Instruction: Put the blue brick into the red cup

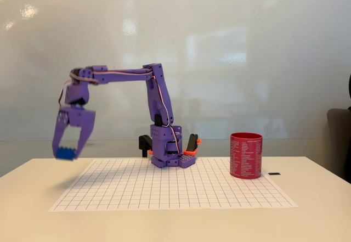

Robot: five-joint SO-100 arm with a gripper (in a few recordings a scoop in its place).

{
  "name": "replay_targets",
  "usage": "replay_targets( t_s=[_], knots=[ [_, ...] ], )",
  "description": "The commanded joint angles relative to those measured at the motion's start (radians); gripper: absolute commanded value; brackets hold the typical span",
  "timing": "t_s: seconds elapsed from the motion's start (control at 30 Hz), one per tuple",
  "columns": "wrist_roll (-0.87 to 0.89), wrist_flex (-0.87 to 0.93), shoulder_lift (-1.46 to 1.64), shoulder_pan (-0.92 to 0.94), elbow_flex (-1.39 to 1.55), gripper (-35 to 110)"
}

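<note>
The purple arm reaches out to the left in the fixed view, its gripper (68,150) pointing down and held above the table's left side. Between the fingertips sits the blue brick (64,153), small and bright blue, lifted clear of the table surface. The gripper is shut on it. The red cup (245,155) stands upright on the right part of the gridded mat, far to the right of the gripper, with the arm's base (173,157) between them. Its opening faces up; its inside is hidden from this side angle.
A white gridded mat (164,190) covers the middle of the pale table. A small dark flat object (274,173) lies just right of the cup. A dark chair back (340,143) stands at the right edge. A glossy white wall is behind.
</note>
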Motion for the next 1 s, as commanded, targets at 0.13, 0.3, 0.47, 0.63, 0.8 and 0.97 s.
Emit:
replay_targets(
  t_s=[0.13, 0.3, 0.47, 0.63, 0.8, 0.97],
  knots=[
    [-0.193, 0.025, 0.434, -0.192, -0.051, 0],
    [-0.230, 0.075, 0.566, -0.483, -0.031, 0],
    [-0.189, 0.123, 0.629, -0.847, 0.011, 0],
    [-0.146, 0.146, 0.638, -1.201, 0.051, 0],
    [-0.104, 0.137, 0.630, -1.513, 0.121, 0],
    [-0.067, 0.087, 0.637, -1.761, 0.206, 0]
  ],
)
